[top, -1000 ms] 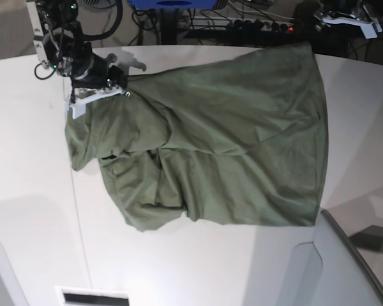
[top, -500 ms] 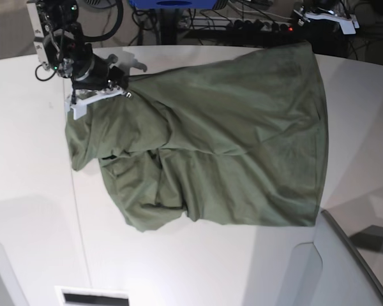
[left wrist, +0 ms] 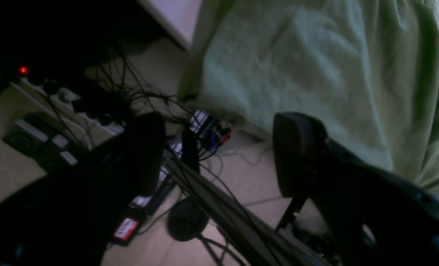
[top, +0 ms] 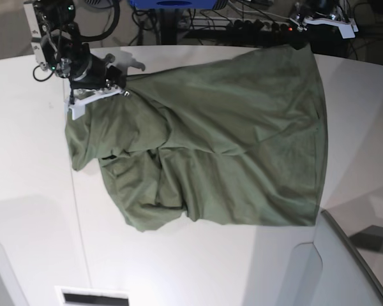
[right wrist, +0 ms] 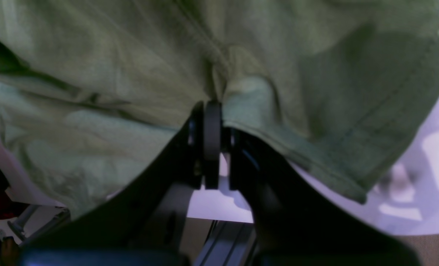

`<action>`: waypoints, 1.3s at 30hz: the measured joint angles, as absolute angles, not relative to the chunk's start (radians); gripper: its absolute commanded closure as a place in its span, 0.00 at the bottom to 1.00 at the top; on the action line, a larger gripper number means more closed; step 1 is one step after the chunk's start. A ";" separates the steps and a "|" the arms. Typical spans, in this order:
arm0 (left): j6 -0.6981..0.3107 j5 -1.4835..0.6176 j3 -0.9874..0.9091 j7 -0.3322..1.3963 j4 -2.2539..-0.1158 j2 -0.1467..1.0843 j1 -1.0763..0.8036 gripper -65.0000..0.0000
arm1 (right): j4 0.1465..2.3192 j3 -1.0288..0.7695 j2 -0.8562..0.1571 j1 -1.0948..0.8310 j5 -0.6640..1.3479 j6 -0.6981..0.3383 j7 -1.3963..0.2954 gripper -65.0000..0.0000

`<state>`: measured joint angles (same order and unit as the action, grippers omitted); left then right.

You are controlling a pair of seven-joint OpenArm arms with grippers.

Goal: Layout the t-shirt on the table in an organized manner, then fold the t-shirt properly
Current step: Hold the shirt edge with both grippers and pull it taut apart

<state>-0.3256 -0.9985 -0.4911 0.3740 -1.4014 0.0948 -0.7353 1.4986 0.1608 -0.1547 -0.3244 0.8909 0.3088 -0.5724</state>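
Olive-green t-shirt (top: 223, 140) spread crumpled across the white table (top: 32, 210), long axis running left to right in the base view, one corner reaching the far edge. Pinched at a hem by the closed right gripper (right wrist: 212, 122). Left gripper (left wrist: 219, 151) spread open, empty, off the far edge above floor cables (left wrist: 204, 184).

Since the earlier pictures, the left gripper (top: 306, 19) has been shifted leftward along the far edge of the table (top: 25, 191), ending just beyond the far corner of the t-shirt (top: 242, 140). Its jaws are now spread apart, with nothing held between them in the left wrist view.
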 measured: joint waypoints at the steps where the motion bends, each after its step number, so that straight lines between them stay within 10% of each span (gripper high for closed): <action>1: -0.325 -0.998 -0.491 0.378 -1.398 0.090 -0.728 0.36 | 1.499 0.161 -0.155 -0.325 0.891 0.308 -0.572 1.00; 24: -0.323 -0.997 -0.490 0.367 -1.318 0.092 -0.664 0.43 | 1.478 0.160 -0.179 -0.313 0.896 0.302 -0.572 1.00; 33: -0.323 -0.999 -0.490 0.365 -1.317 0.098 -0.661 0.76 | 1.464 0.159 -0.179 -0.306 0.910 0.291 -0.568 1.00; 39: -0.323 -0.996 -0.491 0.366 -1.309 0.098 -0.646 0.80 | 1.464 0.159 -0.178 -0.306 0.910 0.291 -0.568 1.00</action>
<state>-0.3229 -0.9962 -0.4908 0.3660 -1.3094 0.0978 -0.6464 1.4639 0.1589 -0.1783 -0.3058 0.9096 0.2909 -0.5678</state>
